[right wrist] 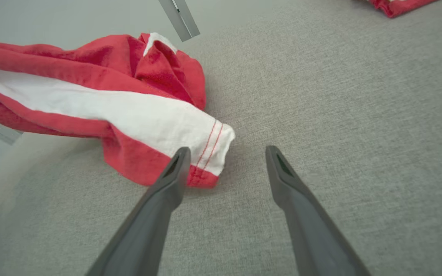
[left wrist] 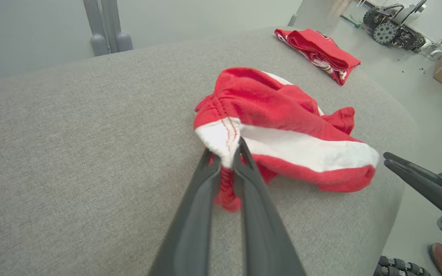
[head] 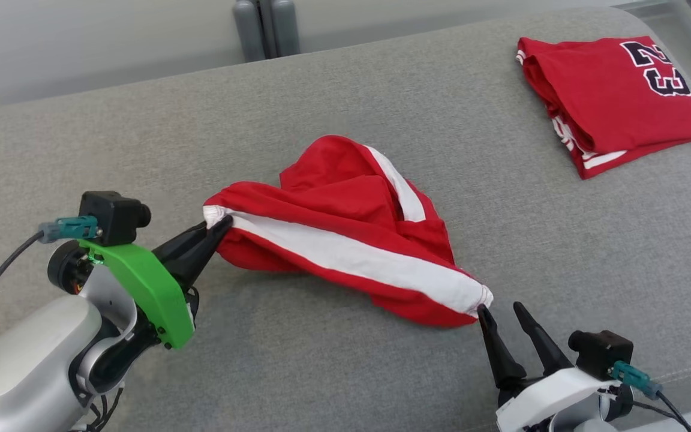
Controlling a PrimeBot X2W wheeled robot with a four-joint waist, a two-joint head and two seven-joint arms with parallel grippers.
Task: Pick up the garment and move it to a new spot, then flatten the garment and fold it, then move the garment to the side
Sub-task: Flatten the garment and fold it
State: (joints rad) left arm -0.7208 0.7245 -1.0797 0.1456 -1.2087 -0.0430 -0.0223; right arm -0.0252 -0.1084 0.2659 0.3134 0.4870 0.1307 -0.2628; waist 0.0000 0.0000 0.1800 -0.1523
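Here, nearest in the head view, at lower right: right end effector, fingers spread wide with nothing between them, pointing up toward the garment. One fingertip just at the white-banded corner of the cloth, perhaps touching it; hard to say from these angles. Over at the left and a little farther in: left end effector, on a green bracket, fingers pinched together on the opposite white-edged corner, with a tuft of red cloth squeezed between them in the left wrist view. Between the two: garment, red with a broad white stripe, crumpled in a loose heap mid-way across the grey fabric-covered worktop, stripe running from one corner to the other. Beyond, well apart at the far right: folded red jersey with a dark number 23, lying flat. Farthest, past the back edge: grey posts against a pale floor.
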